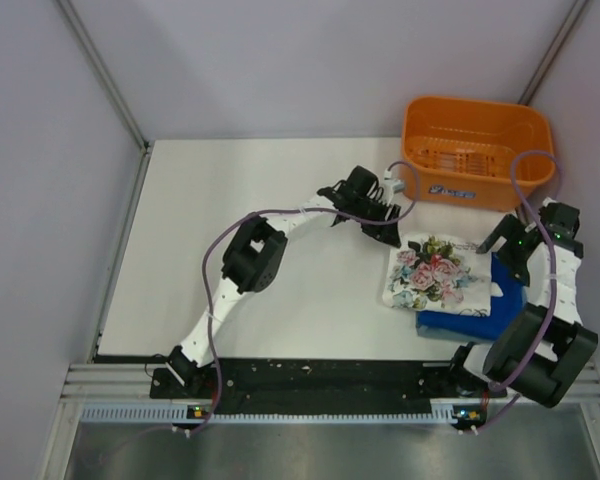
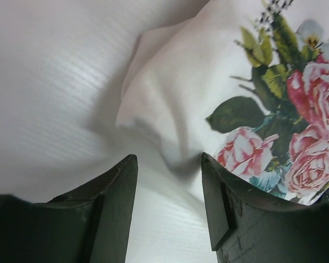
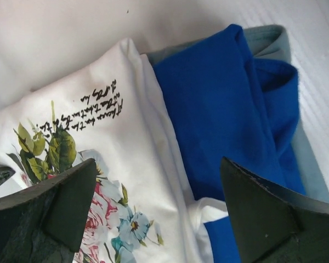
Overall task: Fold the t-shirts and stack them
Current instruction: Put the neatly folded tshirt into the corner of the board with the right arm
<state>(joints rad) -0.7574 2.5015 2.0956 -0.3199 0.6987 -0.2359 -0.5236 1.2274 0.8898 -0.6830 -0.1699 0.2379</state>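
white tabletop [image 1: 240, 200], right side: floral t-shirt [image 1: 435, 272] folded atop blue t-shirt [image 1: 480, 322]. left gripper [image 2: 169, 159] half parted, empty, beside its corner; right gripper [image 3: 159, 163] wide, empty, above both. best to lift clear vertically, snagging no cloth.

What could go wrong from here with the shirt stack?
1. The left hand is open right at the rumpled corner of the floral shirt. Backing off low could snag it and undo the fold.
2. The floral shirt lies offset on the blue shirt, with blue showing on its right and near sides, so the stack may end up uneven.
3. The right hand is open close over both shirts. A sideways retreat might drag the top one.
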